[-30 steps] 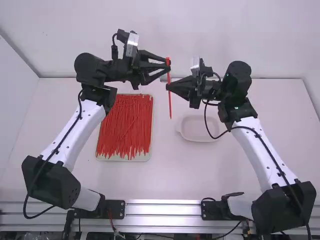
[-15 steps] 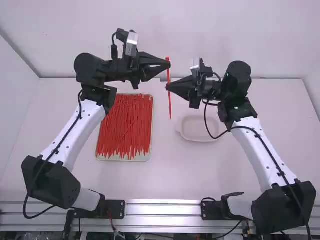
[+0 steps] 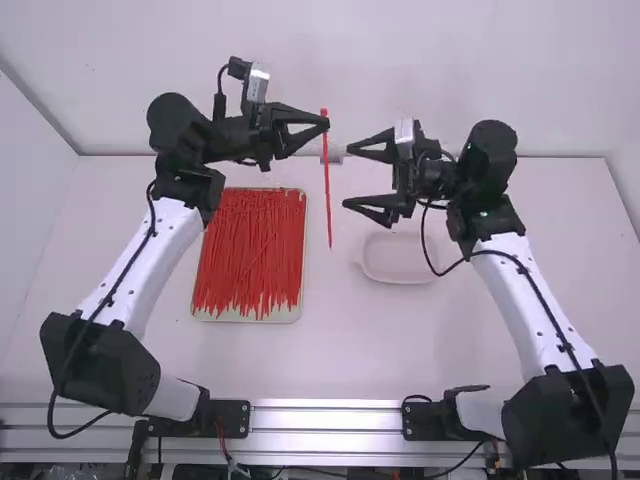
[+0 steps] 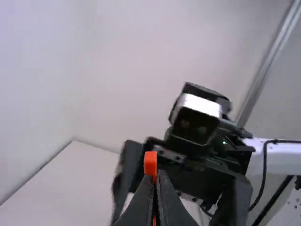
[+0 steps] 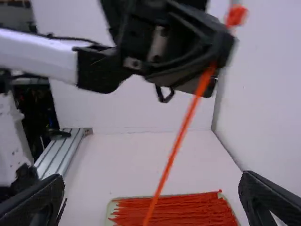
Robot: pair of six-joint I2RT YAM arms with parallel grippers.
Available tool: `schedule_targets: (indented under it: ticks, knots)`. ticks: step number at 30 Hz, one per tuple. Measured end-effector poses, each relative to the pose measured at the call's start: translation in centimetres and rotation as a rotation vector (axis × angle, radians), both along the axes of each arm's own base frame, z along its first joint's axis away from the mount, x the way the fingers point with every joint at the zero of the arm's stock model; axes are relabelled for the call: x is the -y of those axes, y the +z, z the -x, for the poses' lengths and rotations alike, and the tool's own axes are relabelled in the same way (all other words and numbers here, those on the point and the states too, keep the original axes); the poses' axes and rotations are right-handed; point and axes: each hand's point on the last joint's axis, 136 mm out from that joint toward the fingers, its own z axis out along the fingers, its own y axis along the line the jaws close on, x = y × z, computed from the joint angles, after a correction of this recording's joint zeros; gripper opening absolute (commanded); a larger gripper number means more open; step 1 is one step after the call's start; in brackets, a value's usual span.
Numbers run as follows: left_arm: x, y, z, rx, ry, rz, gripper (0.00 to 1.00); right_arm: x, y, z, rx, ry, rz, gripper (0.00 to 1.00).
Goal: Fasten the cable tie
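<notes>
Over the table (image 3: 420, 330), left gripper (image 3: 323, 127) pinches cable tie (image 3: 327, 190); right gripper (image 3: 350, 177) gapes wide

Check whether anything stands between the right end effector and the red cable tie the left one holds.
Nothing visible does. The left end effector pinches the cable tie near its head, strap hanging free; the right end effector is open beside the strap, only air between. The tray of ties and white dish lie below.

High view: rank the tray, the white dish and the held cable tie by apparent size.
1. Tray, largest.
2. White dish.
3. Held cable tie, smallest in area; it looks longer than the dish, but is held up nearer the camera.
</notes>
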Motion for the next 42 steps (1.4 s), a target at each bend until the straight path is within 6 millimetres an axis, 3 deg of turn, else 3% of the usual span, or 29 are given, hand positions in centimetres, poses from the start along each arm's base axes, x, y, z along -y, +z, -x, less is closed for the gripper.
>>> schedule_targets:
  ticks: [6,19,29,42]
  knots:
    - [-1.4,-1.0,-2.0,-0.109,0.067,-0.012,0.02,0.7,-0.3,1.5,0.121,0.093,-0.001,0.98]
    - [-1.2,-0.8,-6.3,-0.251,0.079,-0.065,0.02,0.7,-0.5,2.1,0.211,0.128,-0.009,0.98]
    - [-1.2,-5.9,-10.8,-0.525,0.081,-0.055,0.02,0.7,-1.3,2.1,0.479,0.126,-0.026,0.98]
    - [-0.9,-6.3,-10.3,-0.909,0.001,0.025,0.03,0.8,-5.4,2.2,0.941,0.11,-0.05,0.99]
